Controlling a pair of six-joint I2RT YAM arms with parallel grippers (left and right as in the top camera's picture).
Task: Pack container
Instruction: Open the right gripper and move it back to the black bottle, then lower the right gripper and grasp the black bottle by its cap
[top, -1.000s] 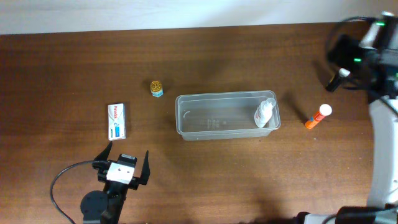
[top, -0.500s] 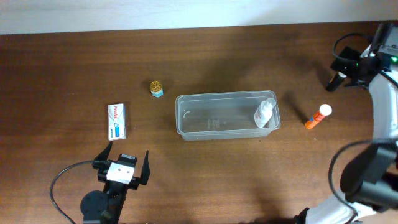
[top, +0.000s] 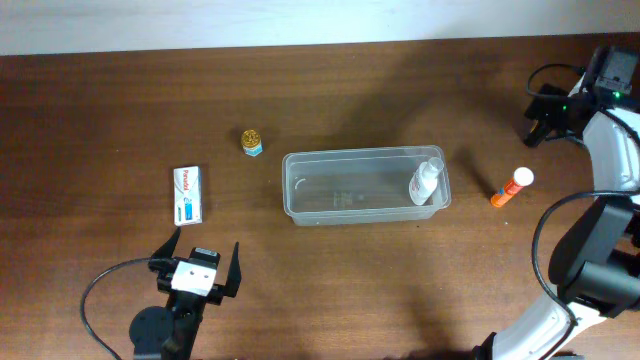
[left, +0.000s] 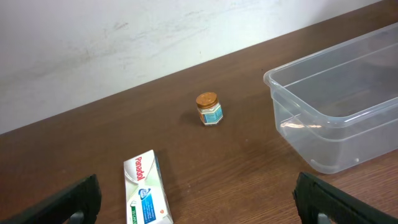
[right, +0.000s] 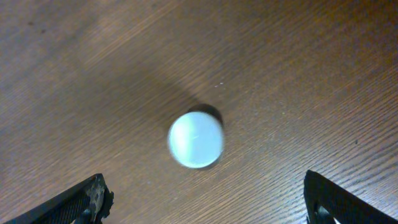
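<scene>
One bottle (top: 424, 183) packed in the tub (top: 350, 153), the wide-spread right claw (right: 205, 190) faces the black bottle, needing to descend and pinch.

Container (left: 328, 144) cut off at right edge; box (left: 146, 193) at bottom; white cap (right: 196, 140) blurred.

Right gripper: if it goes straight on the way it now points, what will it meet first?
Probably the white cap of the black bottle. In the wrist view it sits centred ahead of the open right gripper, with nothing in between. How far off it is I cannot tell.
</scene>
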